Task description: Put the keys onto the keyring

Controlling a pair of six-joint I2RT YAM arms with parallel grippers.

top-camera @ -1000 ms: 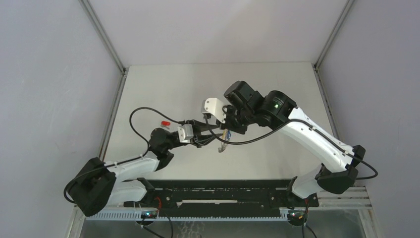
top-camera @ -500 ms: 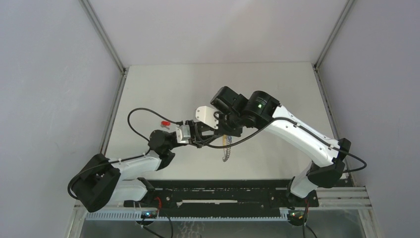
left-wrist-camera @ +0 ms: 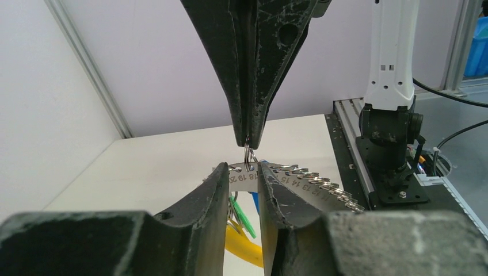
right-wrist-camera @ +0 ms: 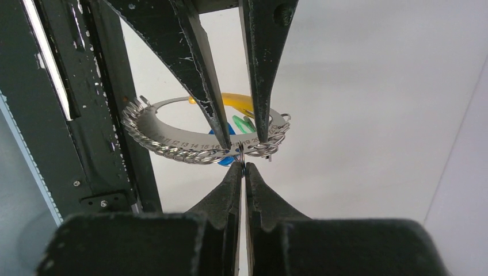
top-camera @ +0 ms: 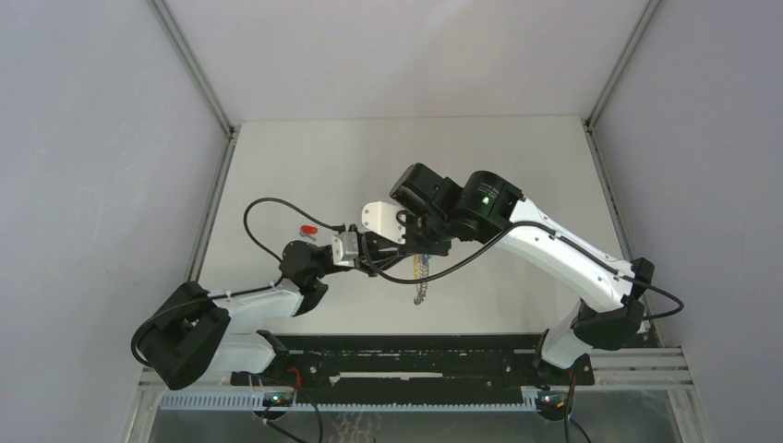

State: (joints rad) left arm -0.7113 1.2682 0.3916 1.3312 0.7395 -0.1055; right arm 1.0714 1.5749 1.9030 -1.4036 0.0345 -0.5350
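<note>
My right hand (right-wrist-camera: pixel 244 167) is pressed shut on the keyring (left-wrist-camera: pixel 247 154), a thin wire loop barely showing at its tips. My left hand (left-wrist-camera: pixel 243 171) is closing on the numbered plate (left-wrist-camera: pixel 313 191) threaded on that loop. A yellow tab (left-wrist-camera: pixel 244 244) and something blue (left-wrist-camera: pixel 255 201) are half hidden behind the fingers, and I can't tell whether the blue piece is a key. The red key (top-camera: pixel 309 228) lies on the bench (top-camera: pixel 305 157), well apart.

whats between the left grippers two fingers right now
A flat silver metal plate stamped with numbers sits between the two fingers of the left gripper, clearest in the left wrist view.
</note>
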